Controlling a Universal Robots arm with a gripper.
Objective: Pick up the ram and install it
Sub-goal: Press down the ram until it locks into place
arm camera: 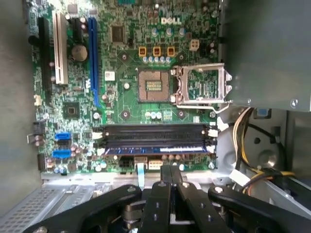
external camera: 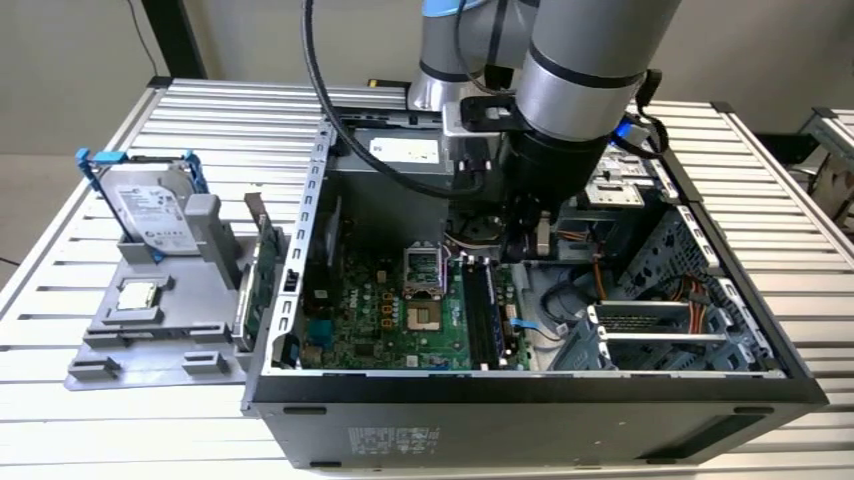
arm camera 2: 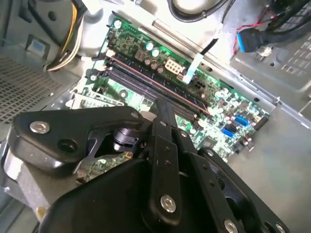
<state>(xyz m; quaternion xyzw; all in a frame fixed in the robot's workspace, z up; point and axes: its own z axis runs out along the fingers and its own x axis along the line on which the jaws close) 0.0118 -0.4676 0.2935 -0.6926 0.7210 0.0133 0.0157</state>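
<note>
Now, as things stand:
Ram: ram stands edge-on in the memory slots on the motherboard, inside the computer case (external camera: 534, 395).
Gripper: gripper (arm camera: 170, 175) has its fingers pressed together, holding nothing, above the black memory slots (arm camera: 153, 138) in the first wrist view.
Arm: reaches straight down into the open case, over the motherboard (external camera: 387, 310).
Surface: slatted metal table (external camera: 80, 420); hard drive (external camera: 150, 212) upright in the holder.
</note>
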